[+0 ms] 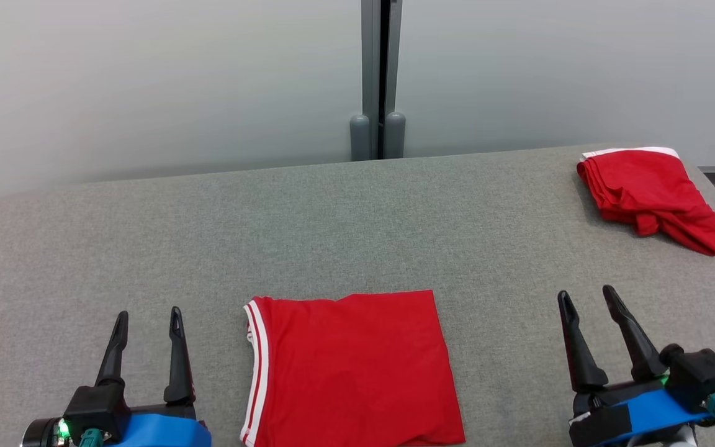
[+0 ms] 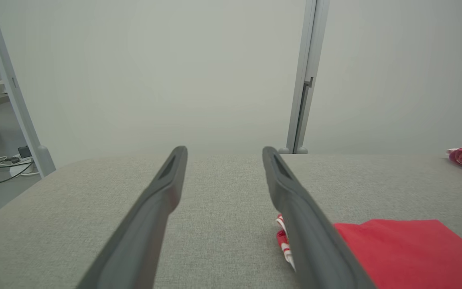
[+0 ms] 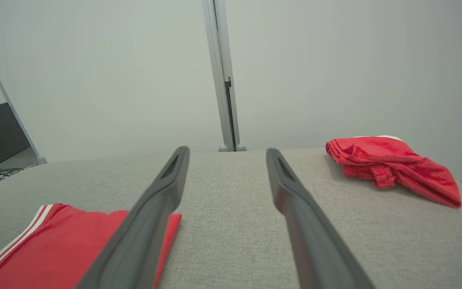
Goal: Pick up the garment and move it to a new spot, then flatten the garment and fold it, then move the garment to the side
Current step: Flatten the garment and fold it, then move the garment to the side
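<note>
Folded red garment (image 1: 351, 366) of smooth cloth, with two white stripes along its left edge, lies flat as a near-square on the grey fabric-covered table (image 1: 332, 223). It is at the near side of the table, about in the middle of the head view. The stripes run from the far side to the near side, and the near edge of the cloth passes out of the picture at the bottom.

The left gripper (image 1: 149, 311) rests at the lower left, beside the striped edge but apart from it, with a strip of bare table between them. Its two long dark fingers stand wide apart and point away from the robot, and nothing is between them. In the left wrist view the striped corner shows just behind the right finger.

The right gripper (image 1: 586, 290) rests at the lower right, farther from the plain right edge of the cloth. Its fingers are also spread wide and hold nothing. The garment therefore lies between the two grippers, nearer to the left one, and neither touches it.

A second, loosely bundled red garment (image 1: 649, 195) with a white band at its far side lies at the far right corner of the table, well apart from the flat one and from both grippers. Behind the table stands a pale wall (image 1: 146, 81) with a grey metal post (image 1: 380, 81).
</note>
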You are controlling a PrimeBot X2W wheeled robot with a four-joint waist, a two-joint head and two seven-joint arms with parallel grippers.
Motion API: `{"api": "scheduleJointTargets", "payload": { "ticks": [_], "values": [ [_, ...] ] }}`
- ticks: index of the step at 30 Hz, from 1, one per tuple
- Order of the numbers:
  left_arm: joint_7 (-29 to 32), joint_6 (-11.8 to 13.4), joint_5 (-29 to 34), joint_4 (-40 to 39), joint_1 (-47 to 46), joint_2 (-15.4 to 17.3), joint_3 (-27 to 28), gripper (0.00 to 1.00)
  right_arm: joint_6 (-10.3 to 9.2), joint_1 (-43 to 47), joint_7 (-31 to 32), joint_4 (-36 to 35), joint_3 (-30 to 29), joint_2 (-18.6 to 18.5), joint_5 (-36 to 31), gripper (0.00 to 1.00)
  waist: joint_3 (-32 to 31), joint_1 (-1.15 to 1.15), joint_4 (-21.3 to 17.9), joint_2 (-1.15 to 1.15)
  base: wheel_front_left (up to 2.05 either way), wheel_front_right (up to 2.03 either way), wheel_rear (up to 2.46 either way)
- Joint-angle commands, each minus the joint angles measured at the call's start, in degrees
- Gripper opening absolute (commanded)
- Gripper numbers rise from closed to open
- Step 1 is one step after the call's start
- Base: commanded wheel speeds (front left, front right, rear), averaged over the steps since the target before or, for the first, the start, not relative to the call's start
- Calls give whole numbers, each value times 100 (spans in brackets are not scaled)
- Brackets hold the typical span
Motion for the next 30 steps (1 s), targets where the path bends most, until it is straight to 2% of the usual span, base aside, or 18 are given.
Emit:
{"api": "scheduleJointTargets", "payload": {
  "ticks": [1, 10, 30],
  "values": [
    [-22, 35, 25, 37, 75, 0, 2, 100, 3, 166, -18, -48, -60, 47, -76, 100, -30, 1, 4, 0, 0, 0, 0],
    [-22, 19, 0, 69, 228, 123, 30, 100, 2, 491, 48, -93, -293, 262, -305, 100, -114, 1, 39, 0, 0, 0, 0],
    [-8, 118, -93, 128, 283, 160, -66, 100, 3, 481, 147, -26, -377, 341, -472, 100, -151, 1, 102, 0, 0, 0, 0]
  ]
}}
